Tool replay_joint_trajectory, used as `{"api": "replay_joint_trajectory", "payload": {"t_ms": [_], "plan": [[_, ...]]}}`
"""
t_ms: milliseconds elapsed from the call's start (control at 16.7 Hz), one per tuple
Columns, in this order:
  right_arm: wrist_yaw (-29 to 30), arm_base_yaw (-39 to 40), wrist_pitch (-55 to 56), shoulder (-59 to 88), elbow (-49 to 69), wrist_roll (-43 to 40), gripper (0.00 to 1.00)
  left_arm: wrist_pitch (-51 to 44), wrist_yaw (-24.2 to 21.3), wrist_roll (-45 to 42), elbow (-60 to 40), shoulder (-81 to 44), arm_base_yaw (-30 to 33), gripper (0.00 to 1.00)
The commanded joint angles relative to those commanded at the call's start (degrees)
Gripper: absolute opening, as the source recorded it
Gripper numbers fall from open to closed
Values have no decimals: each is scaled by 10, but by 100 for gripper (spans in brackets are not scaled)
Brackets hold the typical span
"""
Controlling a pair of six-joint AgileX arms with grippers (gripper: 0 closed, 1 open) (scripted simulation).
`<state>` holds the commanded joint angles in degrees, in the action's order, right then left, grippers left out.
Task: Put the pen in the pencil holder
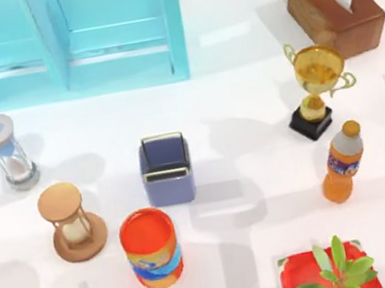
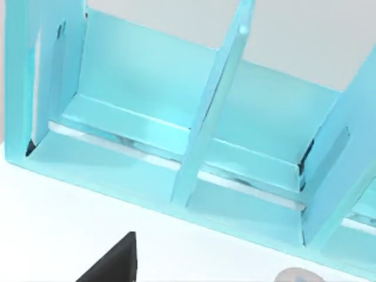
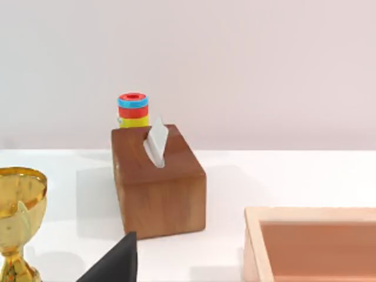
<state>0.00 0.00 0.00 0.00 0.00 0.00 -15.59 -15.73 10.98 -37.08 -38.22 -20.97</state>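
Observation:
The pencil holder point(image 1: 167, 170), a small blue-grey square box with a metallic rim and an inner divider, stands upright near the middle of the table. The pen is out of view. A black part of my left gripper point(image 2: 114, 264) sits at the edge of the left wrist view, facing the turquoise shelf point(image 2: 194, 147). A black part of my right gripper point(image 3: 114, 261) sits at the edge of the right wrist view, facing the wooden tissue box point(image 3: 158, 188).
Around the holder stand a wooden hourglass point(image 1: 72, 222), a glass hourglass point(image 1: 8, 153), an orange can point(image 1: 151, 248), a gold trophy point(image 1: 318, 86), an orange bottle point(image 1: 342, 162) and a potted plant point(image 1: 325, 273). The turquoise shelf point(image 1: 64, 40) and tissue box point(image 1: 336, 7) line the back.

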Motion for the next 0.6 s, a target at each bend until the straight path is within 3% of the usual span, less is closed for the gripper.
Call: {"api": "replay_joint_trajectory", "payload": {"t_ms": [300,600], "plan": [[0,0,0,0,0,0,100,-98,-80,75,-214,-343,-108,100],[0,0,0,0,0,0,100,-174,-126,138,-345,-611,-176,100]]}}
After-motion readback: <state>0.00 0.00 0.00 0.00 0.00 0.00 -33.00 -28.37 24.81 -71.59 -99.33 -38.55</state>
